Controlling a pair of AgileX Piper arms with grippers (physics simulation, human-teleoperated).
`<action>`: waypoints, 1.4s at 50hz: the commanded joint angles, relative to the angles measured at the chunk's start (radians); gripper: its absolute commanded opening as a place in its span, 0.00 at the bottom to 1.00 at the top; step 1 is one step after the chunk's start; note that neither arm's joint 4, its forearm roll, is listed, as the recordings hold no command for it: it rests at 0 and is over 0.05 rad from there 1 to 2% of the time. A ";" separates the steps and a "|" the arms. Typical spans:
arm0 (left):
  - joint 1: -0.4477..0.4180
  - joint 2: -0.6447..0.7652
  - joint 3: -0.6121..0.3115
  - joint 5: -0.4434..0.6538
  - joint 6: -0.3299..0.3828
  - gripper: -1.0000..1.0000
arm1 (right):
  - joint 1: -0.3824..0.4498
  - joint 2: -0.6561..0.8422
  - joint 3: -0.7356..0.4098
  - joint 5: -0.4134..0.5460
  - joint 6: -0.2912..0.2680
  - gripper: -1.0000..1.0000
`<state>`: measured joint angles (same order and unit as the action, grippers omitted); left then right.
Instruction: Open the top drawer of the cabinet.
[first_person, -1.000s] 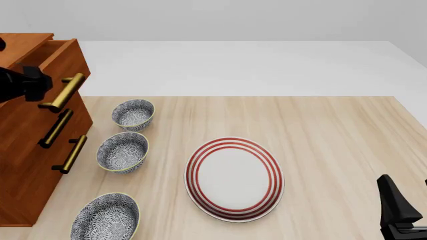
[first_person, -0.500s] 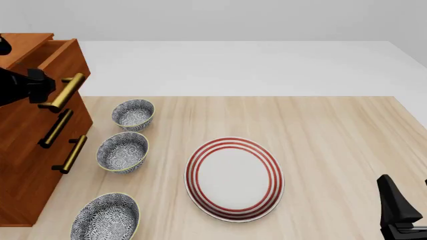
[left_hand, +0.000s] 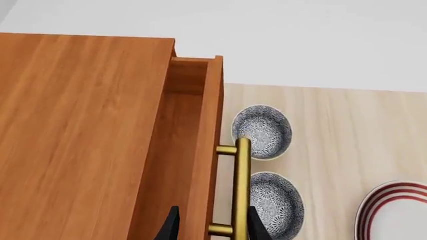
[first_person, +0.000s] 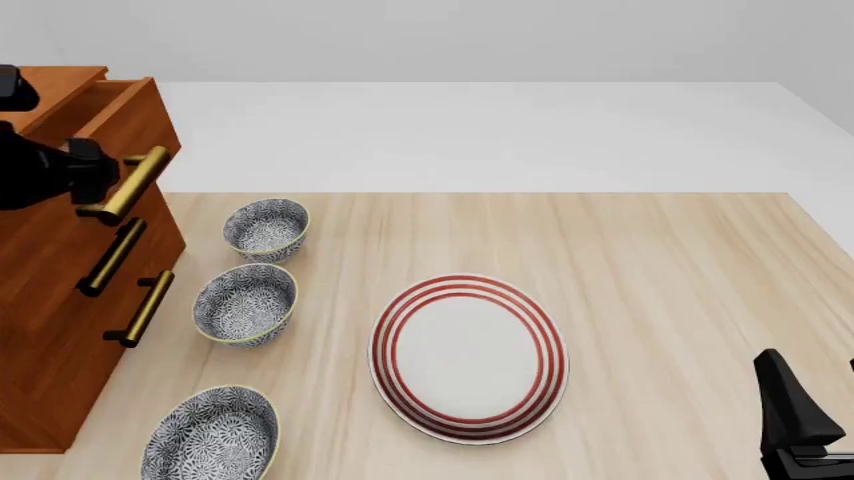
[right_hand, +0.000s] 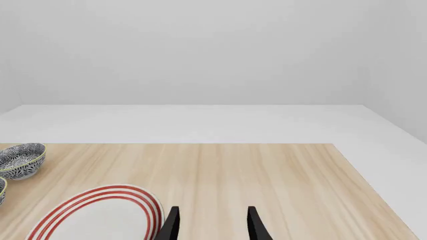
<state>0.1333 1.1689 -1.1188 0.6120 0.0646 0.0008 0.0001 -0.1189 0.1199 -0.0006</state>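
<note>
The cabinet (first_person: 54, 300) stands at the table's left edge. Its top drawer (first_person: 127, 115) sticks out a short way past the two lower drawers. The drawer's brass handle (first_person: 127, 185) runs along the front. My left gripper (first_person: 88, 165) hovers at that handle, open. In the left wrist view, the handle (left_hand: 241, 190) and the drawer's front panel (left_hand: 203, 150) lie between the two fingers of the left gripper (left_hand: 213, 222), beside the cabinet top (left_hand: 80, 125). My right gripper (first_person: 790, 415) stays low at the near right, open and empty (right_hand: 212, 222).
Three patterned bowls (first_person: 266, 228) (first_person: 246, 303) (first_person: 211, 437) line up just right of the cabinet, under the handles. A red-ringed white plate (first_person: 469, 357) lies mid-table. The plate (right_hand: 93, 215) also shows in the right wrist view.
My left gripper has shifted slightly right toward the handle, and more of its arm shows above the cabinet top. The drawer and the right arm have not moved.
</note>
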 joint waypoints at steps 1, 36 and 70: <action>0.004 0.024 -0.007 -0.007 -0.001 1.00 | 0.000 0.000 0.000 0.000 0.000 1.00; -0.034 0.072 0.012 -0.025 -0.026 1.00 | 0.000 0.000 0.000 0.000 0.000 1.00; -0.072 0.108 0.047 -0.054 -0.031 1.00 | 0.000 0.000 0.000 0.000 0.000 1.00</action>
<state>0.0817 1.2200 -1.1061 0.5643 0.0353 0.0008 0.0001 -0.1189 0.1199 -0.0006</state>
